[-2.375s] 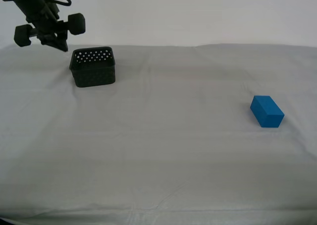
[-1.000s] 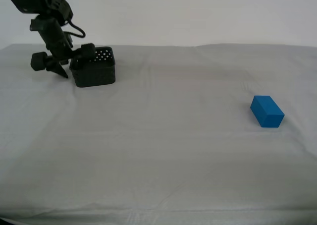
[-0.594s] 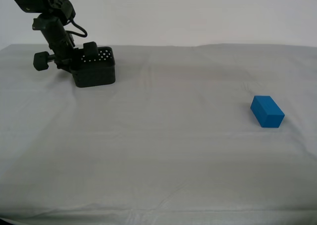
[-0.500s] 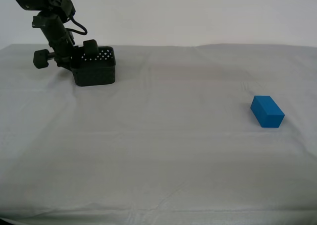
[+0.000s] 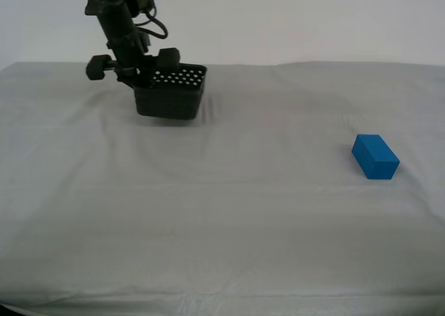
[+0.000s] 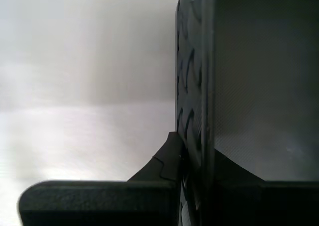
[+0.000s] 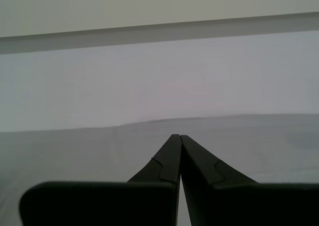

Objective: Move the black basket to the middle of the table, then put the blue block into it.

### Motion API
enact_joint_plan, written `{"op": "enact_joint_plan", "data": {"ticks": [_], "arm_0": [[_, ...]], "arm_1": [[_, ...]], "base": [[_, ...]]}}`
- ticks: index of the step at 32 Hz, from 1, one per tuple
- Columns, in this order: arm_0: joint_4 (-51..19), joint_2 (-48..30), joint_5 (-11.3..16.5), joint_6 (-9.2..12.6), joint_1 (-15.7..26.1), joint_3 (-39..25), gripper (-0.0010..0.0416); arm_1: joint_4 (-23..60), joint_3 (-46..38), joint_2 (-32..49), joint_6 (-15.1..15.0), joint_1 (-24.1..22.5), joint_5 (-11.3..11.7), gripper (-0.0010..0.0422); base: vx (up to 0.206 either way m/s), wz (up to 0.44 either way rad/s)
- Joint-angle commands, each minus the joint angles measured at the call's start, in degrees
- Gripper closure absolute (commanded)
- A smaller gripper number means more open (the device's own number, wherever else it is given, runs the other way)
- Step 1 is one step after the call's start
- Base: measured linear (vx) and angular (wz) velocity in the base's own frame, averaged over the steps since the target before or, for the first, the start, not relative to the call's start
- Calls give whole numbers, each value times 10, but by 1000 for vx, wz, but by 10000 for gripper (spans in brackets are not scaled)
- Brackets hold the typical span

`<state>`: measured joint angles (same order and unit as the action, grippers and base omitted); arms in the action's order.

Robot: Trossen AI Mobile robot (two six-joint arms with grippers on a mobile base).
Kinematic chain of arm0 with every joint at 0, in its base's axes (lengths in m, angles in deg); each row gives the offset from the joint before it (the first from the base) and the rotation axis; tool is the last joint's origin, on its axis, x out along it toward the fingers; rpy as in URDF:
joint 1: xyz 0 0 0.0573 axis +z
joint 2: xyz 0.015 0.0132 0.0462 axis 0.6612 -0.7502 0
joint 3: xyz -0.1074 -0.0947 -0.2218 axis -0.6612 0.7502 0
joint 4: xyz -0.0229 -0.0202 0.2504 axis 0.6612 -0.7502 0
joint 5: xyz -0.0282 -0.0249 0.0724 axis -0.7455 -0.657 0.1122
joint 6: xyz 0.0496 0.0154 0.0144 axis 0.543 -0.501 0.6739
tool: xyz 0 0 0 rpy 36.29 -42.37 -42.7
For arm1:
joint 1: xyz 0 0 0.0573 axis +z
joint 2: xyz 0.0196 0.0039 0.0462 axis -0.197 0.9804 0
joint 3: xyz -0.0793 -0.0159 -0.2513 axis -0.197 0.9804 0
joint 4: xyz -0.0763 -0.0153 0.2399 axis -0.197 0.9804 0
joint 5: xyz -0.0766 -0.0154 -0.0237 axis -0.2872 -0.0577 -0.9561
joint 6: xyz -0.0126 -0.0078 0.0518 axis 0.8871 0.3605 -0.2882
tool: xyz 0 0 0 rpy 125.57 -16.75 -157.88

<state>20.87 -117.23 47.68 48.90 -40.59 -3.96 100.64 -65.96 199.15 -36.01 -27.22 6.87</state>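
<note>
My first gripper (image 7: 178, 137) has its two dark fingers (image 7: 199, 161) pressed tip to tip (nothing between them), over the pale cloth of the table (image 7: 99, 151), with a plain wall (image 7: 149, 7) behind.

arm cut off by exterior view's top edge | second wrist view: basket (image 6: 199, 86) wall fills frame, cut off at edge, one finger of my second claw (image 6: 192, 151) hidden behind it | counter (image 5: 229, 211) cut off at both sides
</note>
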Motion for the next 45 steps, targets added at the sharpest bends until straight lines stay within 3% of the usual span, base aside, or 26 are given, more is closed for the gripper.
{"op": "enact_joint_plan", "data": {"ticks": [1, 9, 12, 17, 18, 21, 26, 32, 35, 36, 40, 45], "arm_0": [[-3, 0, 0, 2, 0, 0, 405], [-5, 0, 0, 2, 0, 0, 405], [-8, 0, 0, 2, 0, 0, 405], [-8, 0, 0, 2, 0, 0, 405], [-8, -1, 0, 2, 0, 0, 405], [-8, -1, 0, 2, 0, 0, 405], [-11, -1, 0, 2, 0, 0, 405], [-27, -1, 0, 2, 0, 0, 405], [-48, -1, 0, 2, 0, -2, 404], [-77, -1, 0, 2, 0, -8, 403], [-150, -1, 0, 1, 0, -32, 402], [-249, -1, 16, 2, 1, -45, 365]], "arm_1": [[2, 0, -3, -1, -46, -29, 413], [21, 9, -6, -1, -165, -29, 413], [3, 40, -6, 9, -188, -29, 413], [-39, 111, -10, 14, -193, -44, 412], [-43, 115, -10, 14, -193, -59, 412], [-62, 116, -10, 17, -193, -63, 409], [-65, 116, -10, 23, -193, -63, 349], [-63, 113, -21, 28, -192, -63, 186], [-58, 103, -35, 28, -191, -63, 138], [-54, 91, -57, 28, -191, -63, 97], [-52, 71, -99, 28, -189, -48, 57], [-50, 57, -143, 21, -186, -21, 53]], "base": [[0, 0], [0, 0], [0, 0], [0, 0], [0, 0], [0, 0], [0, 0], [0, 0], [0, 0], [0, 0], [0, 0], [0, 0]]}}
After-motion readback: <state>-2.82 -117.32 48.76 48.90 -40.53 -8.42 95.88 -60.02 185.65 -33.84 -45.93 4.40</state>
